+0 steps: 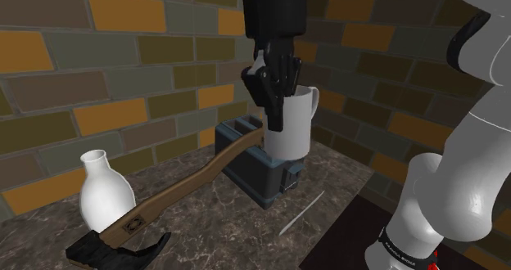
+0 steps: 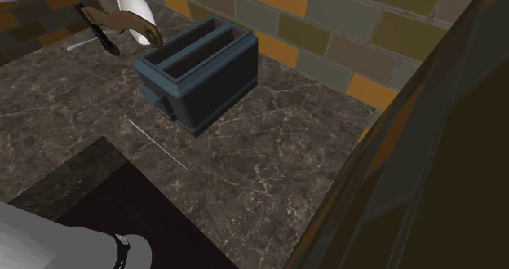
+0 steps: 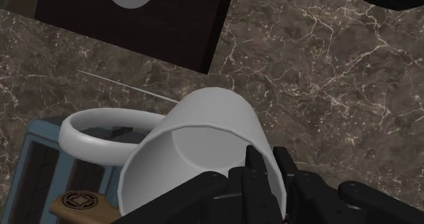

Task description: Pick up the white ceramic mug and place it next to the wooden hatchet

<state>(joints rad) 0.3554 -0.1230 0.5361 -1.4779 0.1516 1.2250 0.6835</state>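
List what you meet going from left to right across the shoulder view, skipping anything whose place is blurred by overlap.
white vase → white mug clasped by the end effector → white arm. Left out: the hatchet and the toaster, which overlap the others.

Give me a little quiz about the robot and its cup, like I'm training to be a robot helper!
1. True or false: the tool is shut on the white mug's rim.
2. What stands by the hatchet's head? A: a white vase; B: a red bowl; C: a green box.
3. Fill in: the hatchet's handle is coloured ____.
Key: 1 true; 2 A; 3 brown.
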